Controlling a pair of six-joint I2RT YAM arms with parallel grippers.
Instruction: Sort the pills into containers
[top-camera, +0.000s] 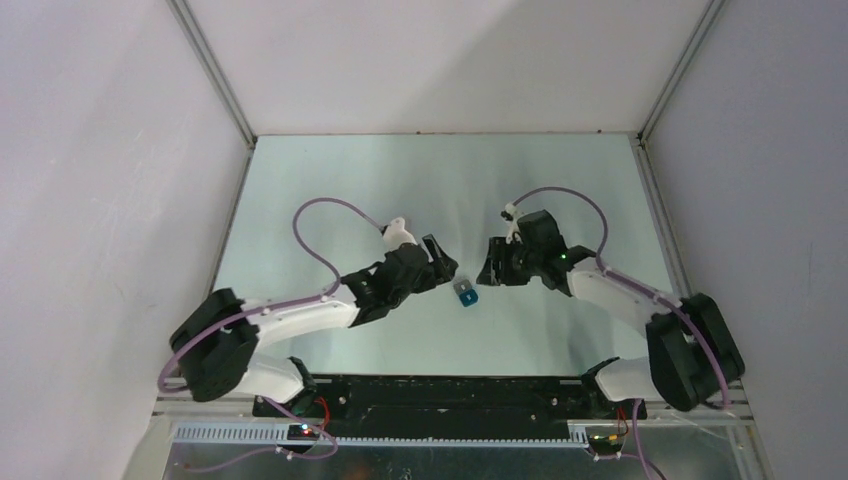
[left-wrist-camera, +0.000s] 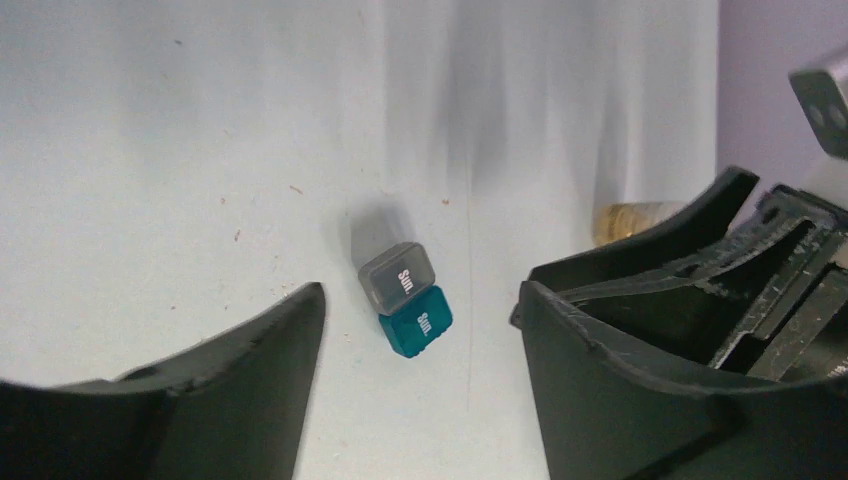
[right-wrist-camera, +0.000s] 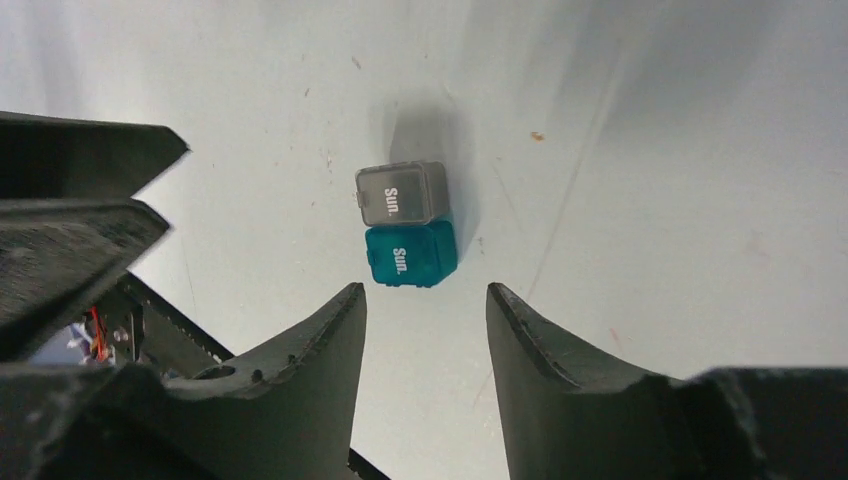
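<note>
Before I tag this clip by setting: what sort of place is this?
Probably a robot lab cell: plain white walls, aluminium frame rails, left arm and right arm bolted at the table edge.

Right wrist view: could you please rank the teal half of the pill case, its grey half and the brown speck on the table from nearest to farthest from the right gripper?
1. Teal half, just ahead of the right gripper.
2. Grey half, touching it on the far side.
3. Brown speck, farther out, toward the picture's right.
</note>
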